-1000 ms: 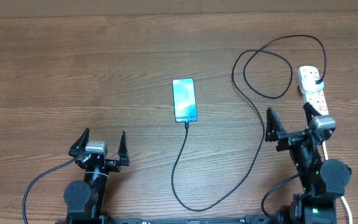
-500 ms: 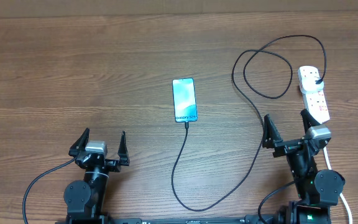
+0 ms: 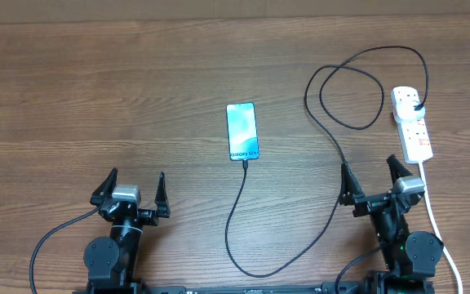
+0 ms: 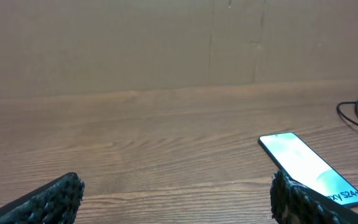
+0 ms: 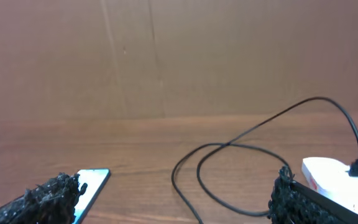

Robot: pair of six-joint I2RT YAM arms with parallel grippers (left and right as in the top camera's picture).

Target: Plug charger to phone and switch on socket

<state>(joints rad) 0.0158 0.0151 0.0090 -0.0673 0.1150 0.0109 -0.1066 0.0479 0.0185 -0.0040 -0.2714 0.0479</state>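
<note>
Left wrist view: part of the near end of the slim phone with the blue-teal screen (image 4: 303,163) sits behind a black textured finger (image 4: 300,202) of the left gripper (image 4: 176,194), so we can't see it. Right wrist: the white elongated power strip (image 5: 337,177) runs off the right edge. Overhead, its red switch marks (image 3: 415,135) are too tiny for us to read, same with the tip of the thin black cable (image 3: 240,196).

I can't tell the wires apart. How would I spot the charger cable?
On the wooden table, find the phone near the middle. The charger leaves its near end, swings toward the near edge, then loops up to the white socket on the right. It is thin and black, unlike the socket's thicker white cord.
</note>
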